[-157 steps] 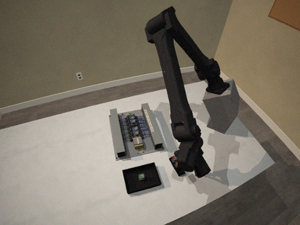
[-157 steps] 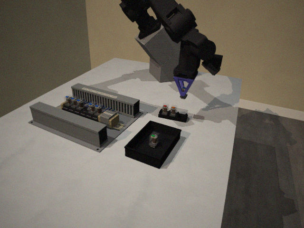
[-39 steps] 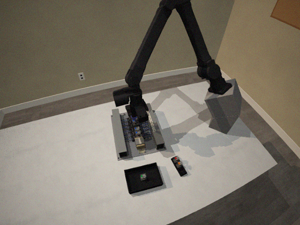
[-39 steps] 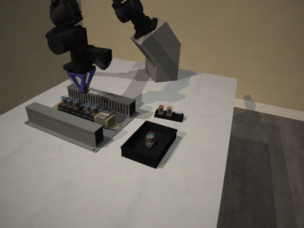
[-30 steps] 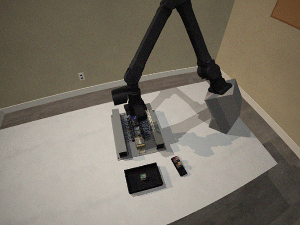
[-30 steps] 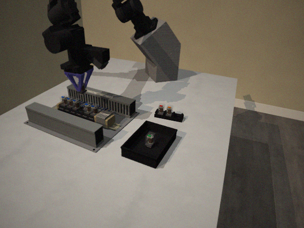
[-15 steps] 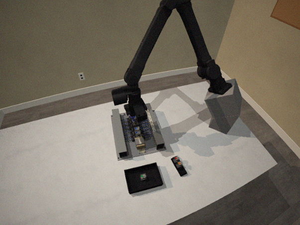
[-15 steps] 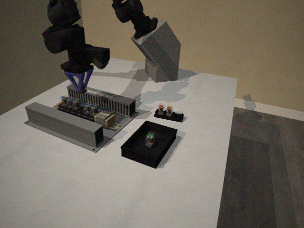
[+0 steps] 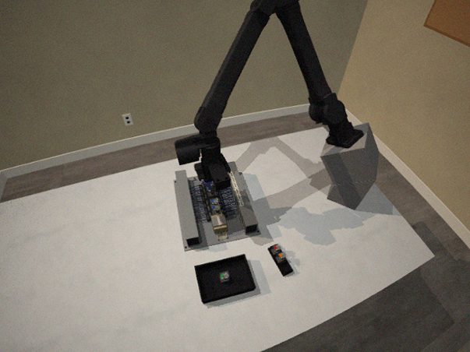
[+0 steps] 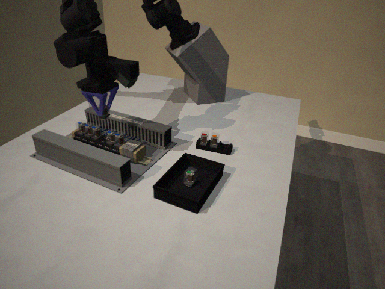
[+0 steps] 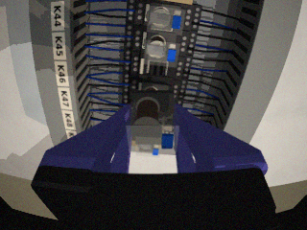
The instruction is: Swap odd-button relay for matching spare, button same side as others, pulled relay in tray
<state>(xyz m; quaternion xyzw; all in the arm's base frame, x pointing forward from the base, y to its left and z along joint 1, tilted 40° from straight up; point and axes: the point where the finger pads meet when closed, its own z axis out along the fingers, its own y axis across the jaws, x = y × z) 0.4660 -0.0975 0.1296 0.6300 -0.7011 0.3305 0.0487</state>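
Spare w/ blue btn (image 10: 104, 115) (image 11: 148, 135) is pinched in the gripper (image 9: 209, 186) (image 10: 103, 114) (image 11: 153, 112), fingers closed on its sides. It's up in the air above the relay row, not in a socket.

Pulled relay, green btn (image 9: 224, 276) (image 10: 189, 177), is already in the tray (image 9: 239, 269) (image 10: 176, 199), so that half looks done. Red-btn spare (image 9: 275, 248) (image 10: 204, 138) & orange-btn spare (image 9: 280, 257) (image 10: 214, 141) both sit in the holder (image 9: 286, 269) (image 10: 224, 149); leave 'em alone.

Vacant socket (image 10: 104, 136) (image 11: 155, 67) is btwn 3 blue-btn relays on one side & 2 on the other. Step in hand, my read: lining up for insertion. Wrist cam has the held btn on the same side as the btns of the row relays (image 9: 215, 207) (image 10: 120, 138) (image 11: 157, 47), so orientation looks OK, no flip req'd.

Next: center over the vacant socket, square up, then straight down until blades enter & top is level w/ the rest. Contact force only, no click, so judge by height. Main risks: landing off-ctr, tilting it, or fingers nudging the neighbors. Can't confirm XY alignment from these views; top cam is blocked by the arm. Once seated: open, back off straight up, park clear.
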